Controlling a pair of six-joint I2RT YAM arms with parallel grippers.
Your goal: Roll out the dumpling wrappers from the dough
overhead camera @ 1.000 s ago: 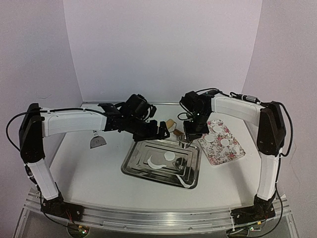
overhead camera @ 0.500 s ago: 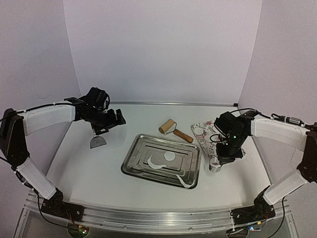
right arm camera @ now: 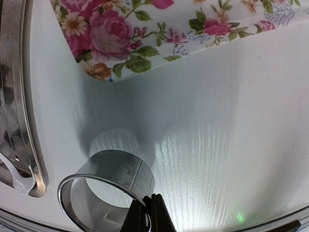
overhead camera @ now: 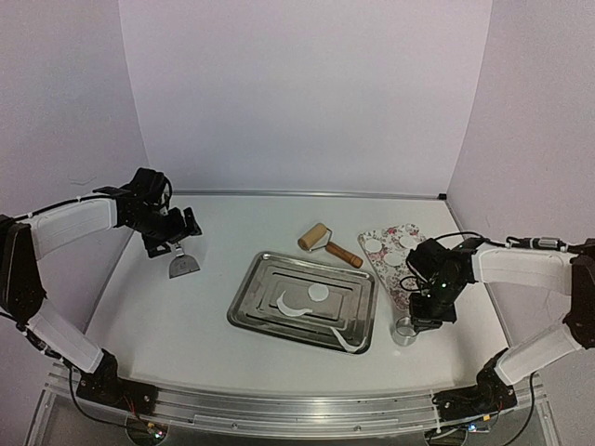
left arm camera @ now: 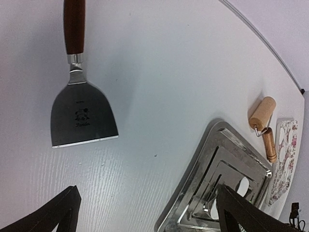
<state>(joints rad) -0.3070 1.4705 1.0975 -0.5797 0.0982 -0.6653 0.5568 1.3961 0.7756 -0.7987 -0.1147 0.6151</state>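
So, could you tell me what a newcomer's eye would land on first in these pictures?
The steel tray at mid-table, holding a dough offcut and one round dumpling wrapper. To its right, the right end effector pinches the rim of a ring cutter beside a floral tray bearing more wrappers; far left, the open left end effector hovers above a scraper.

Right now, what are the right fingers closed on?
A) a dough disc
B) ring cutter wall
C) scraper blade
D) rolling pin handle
B: in the right wrist view the right fingers meet shut on the thin wall of the ring cutter, just off the corner of the floral tray.
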